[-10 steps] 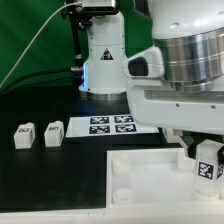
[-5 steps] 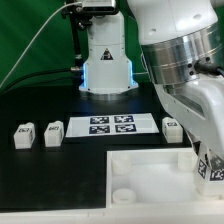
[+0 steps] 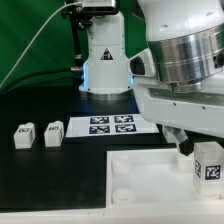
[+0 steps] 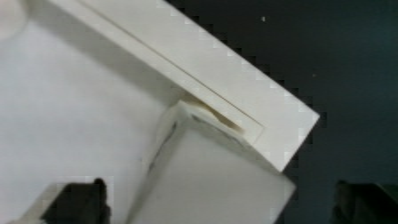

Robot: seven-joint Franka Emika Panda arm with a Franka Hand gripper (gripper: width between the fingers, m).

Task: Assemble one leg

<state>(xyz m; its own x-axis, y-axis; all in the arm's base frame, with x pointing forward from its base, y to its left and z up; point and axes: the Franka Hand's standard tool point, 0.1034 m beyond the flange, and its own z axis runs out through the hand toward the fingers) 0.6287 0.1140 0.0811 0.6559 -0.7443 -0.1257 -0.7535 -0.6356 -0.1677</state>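
Note:
A leg [image 3: 208, 164], a small white post with a black-and-white tag, stands upright at the near corner of the large white square part [image 3: 140, 178] on the exterior view's right. My gripper [image 3: 200, 152] is straight above it with one dark finger [image 3: 185, 148] beside it. In the wrist view the leg [image 4: 214, 175] lies between my two fingers [image 4: 75, 202], with a small gap on each side, over the square part's corner [image 4: 107, 110]. The jaws look open around the leg.
Two more legs [image 3: 22, 137] [image 3: 52, 133] stand on the black table at the exterior view's left. The marker board [image 3: 110, 125] lies behind the square part. The robot base [image 3: 105, 65] stands at the back. My arm hides the table's right side.
The arm swung away half a second ago, uncovering a fourth leg beside the marker board, and has swung back over it. The leg at the corner has turned in place.

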